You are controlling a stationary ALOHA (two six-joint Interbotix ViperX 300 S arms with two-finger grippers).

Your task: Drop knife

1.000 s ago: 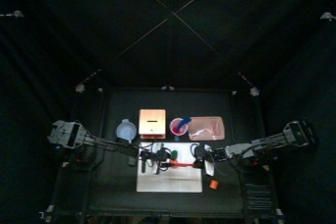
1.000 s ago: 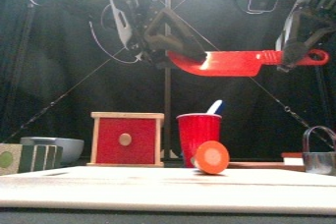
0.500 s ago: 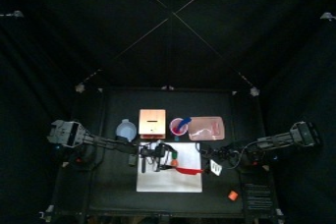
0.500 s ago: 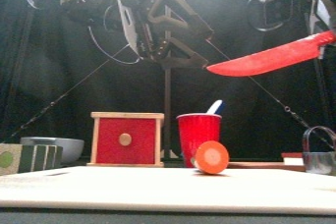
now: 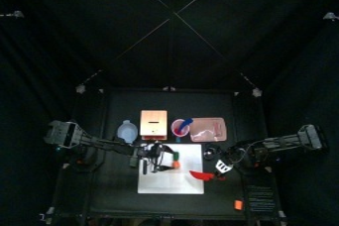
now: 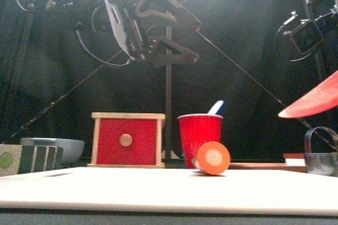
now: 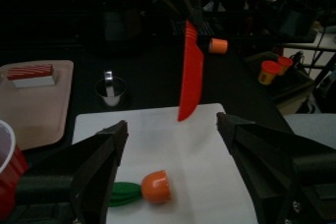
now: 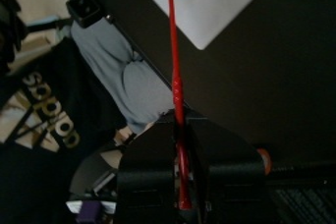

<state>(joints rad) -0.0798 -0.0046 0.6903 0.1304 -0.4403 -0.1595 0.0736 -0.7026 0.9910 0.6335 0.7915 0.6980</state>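
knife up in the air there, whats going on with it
The right gripper is shut on the handle of the red knife and holds it in the air by the right edge of the white mat, blade out. The left gripper hangs over the mat with its fingers wide open and empty. A small orange piece rests on the mat, with a red cup and a red box behind it.
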